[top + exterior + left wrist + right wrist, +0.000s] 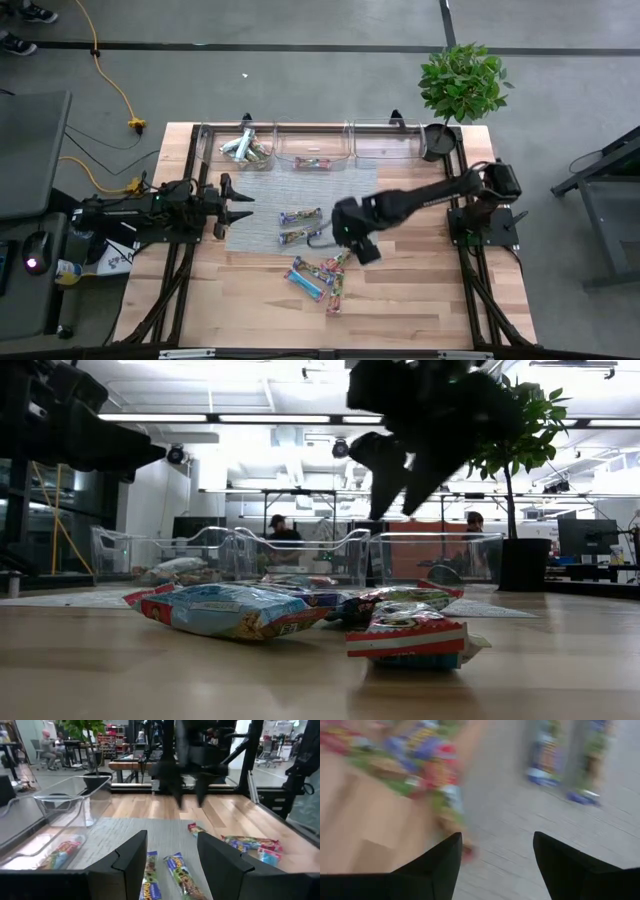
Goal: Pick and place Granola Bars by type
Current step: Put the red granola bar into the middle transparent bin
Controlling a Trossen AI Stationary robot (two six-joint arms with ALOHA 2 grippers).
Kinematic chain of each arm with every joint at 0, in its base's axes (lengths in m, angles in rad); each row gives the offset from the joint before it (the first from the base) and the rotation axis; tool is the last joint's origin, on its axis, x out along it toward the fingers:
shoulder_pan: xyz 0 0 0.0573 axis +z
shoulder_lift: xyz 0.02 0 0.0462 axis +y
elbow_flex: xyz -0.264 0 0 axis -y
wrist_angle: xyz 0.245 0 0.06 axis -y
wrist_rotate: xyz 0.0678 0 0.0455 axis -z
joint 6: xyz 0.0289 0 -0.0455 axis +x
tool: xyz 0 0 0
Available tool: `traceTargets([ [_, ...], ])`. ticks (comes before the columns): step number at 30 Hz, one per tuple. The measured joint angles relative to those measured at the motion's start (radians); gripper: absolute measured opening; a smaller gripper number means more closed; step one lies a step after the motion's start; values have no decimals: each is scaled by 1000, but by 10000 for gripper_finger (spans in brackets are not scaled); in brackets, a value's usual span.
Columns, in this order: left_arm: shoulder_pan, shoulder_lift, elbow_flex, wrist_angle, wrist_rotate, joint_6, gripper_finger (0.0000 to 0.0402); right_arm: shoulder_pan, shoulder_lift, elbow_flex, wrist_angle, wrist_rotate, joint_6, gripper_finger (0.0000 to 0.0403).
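Several granola bars in shiny wrappers lie in a loose heap point(322, 275) on the wooden table near its front middle; two more bars point(298, 226) lie flat on the grey mat point(265, 205). My right gripper point(350, 243) hangs open and empty above the mat's right edge, just beyond the heap; its wrist view shows the heap point(415, 760) and the two bars point(560, 760) below its open fingers. My left gripper point(240, 203) waits open at the mat's left edge, and its wrist view looks toward the two bars point(165, 875).
Three clear bins stand along the table's far edge: the left one point(240, 147) holds several bars, the middle one point(312, 160) holds a bar or two, the right one point(385, 145) shows none. A potted plant point(458, 85) stands at the far right corner.
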Motion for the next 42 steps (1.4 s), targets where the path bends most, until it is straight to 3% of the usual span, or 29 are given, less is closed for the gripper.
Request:
traceTargets([
  [10,0,0,-1,0,-2,50,172,126,3,-107,106,8,102,229],
  [27,0,0,-1,2,-9,52,172,140,146,-107,210,20,82,226],
  [35,0,0,-1,2,-10,51,172,134,160,-107,216,75,161,190],
  [42,0,0,-1,2,-10,51,172,104,160,-107,229,148,262,135],
])
